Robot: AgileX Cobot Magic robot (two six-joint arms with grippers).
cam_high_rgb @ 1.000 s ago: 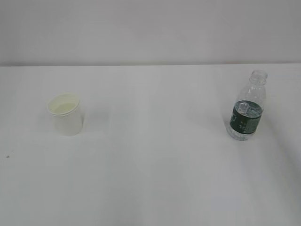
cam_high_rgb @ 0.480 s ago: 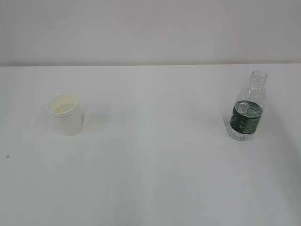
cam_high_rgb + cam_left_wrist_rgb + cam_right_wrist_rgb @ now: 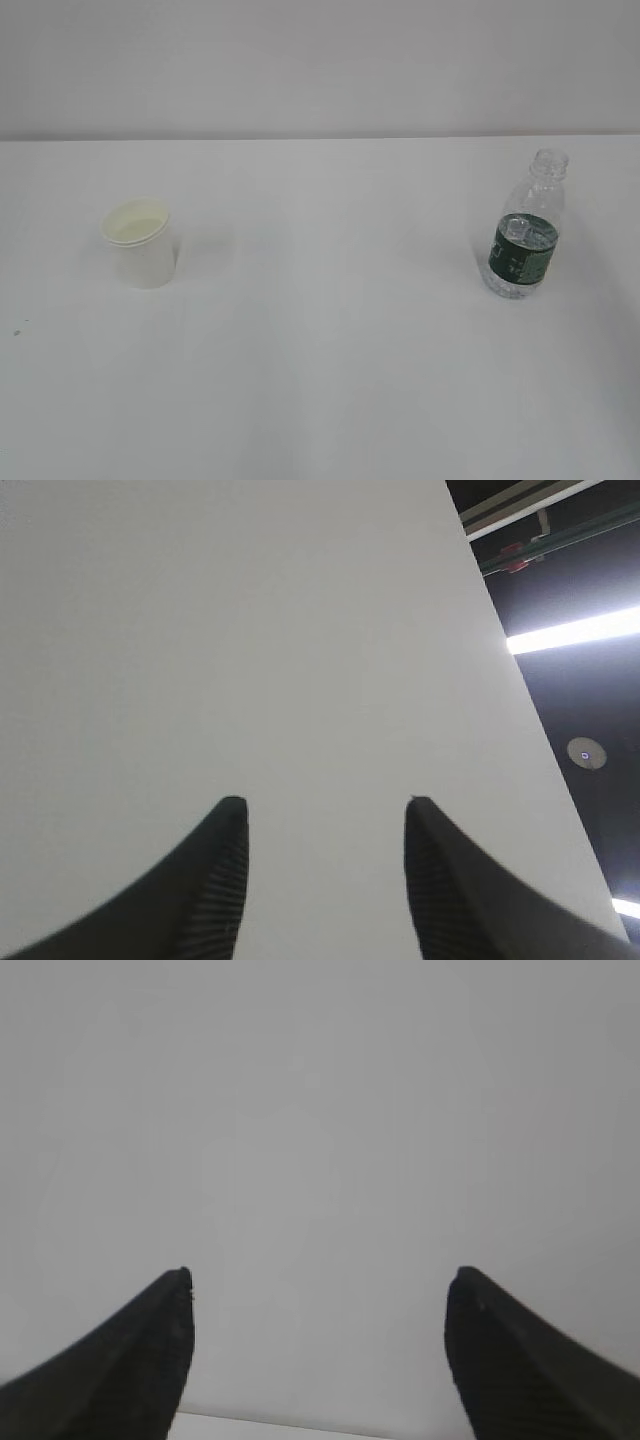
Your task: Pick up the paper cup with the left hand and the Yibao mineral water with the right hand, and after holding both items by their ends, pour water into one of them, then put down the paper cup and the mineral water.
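With the paper cup (image 3: 140, 243) at left of frame and the Yibao mineral water (image 3: 525, 232) upright at right, well apart and unobstructed, both empty hands, left hand (image 3: 322, 805) partly spread, right hand (image 3: 318, 1278) wide, are seen; the capless bottle could be tipped by a careless approach.

Matt paper cup (image 3: 140, 243); glossy, probably plastic bottle (image 3: 525, 232).

Exterior view: both arms lie outside the picture. The label print on the Yibao mineral water (image 3: 521, 260) is too small to read. Wrist views: each gripper's fingers (image 3: 215, 880) (image 3: 130, 1360) are cut off by the bottom edge; neither view shows the table objects.
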